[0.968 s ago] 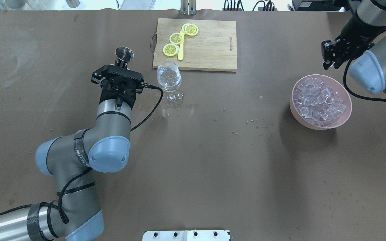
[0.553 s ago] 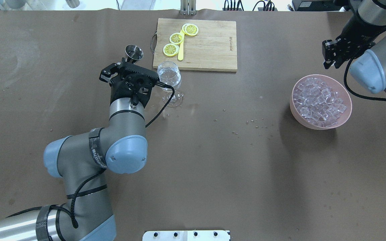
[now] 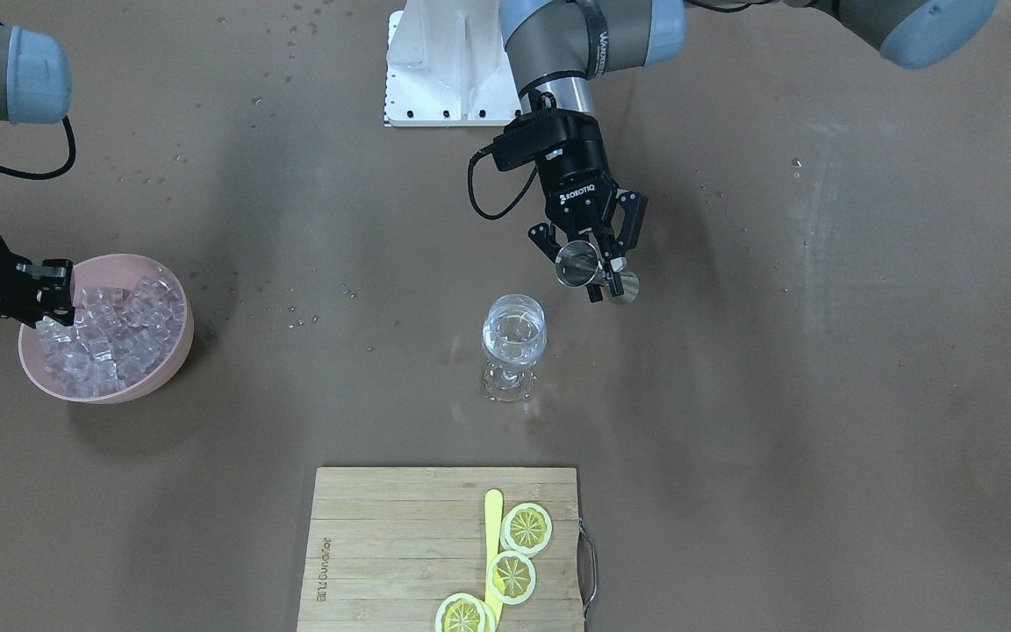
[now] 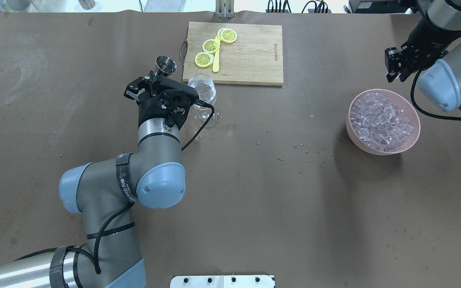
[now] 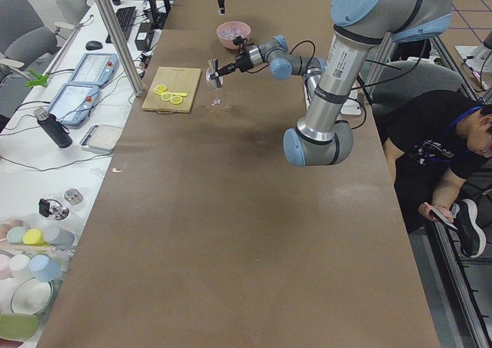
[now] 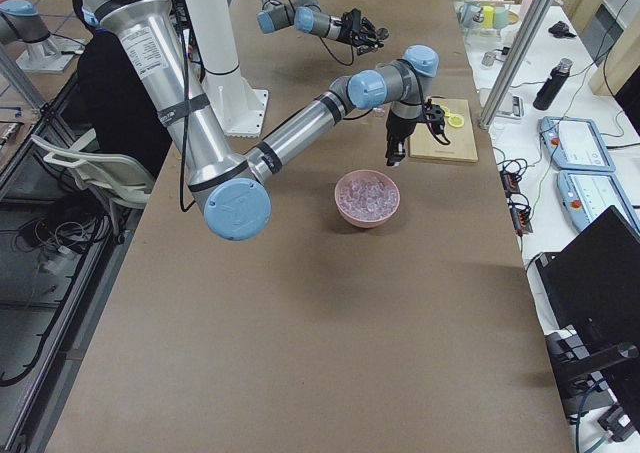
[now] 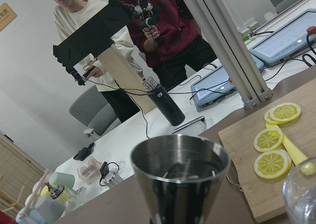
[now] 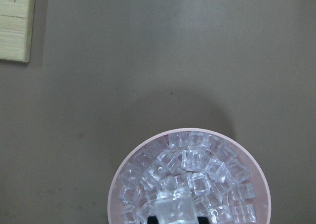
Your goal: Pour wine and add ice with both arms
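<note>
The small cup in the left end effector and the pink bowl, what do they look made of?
Cup: likely stainless steel, polished; its wall mirrors the surroundings. Bowl: probably matte plastic, though possibly ceramic; uniformly pink, opaque, no glare.

bare tabletop (image 4: 278,120) between glass (image 4: 205,91) and bowl (image 4: 376,151)

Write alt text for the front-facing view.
The left gripper holds a small metal cup near a wine glass. The right gripper hangs over a pink bowl of ice; lemon slices lie on a cutting board.
</note>
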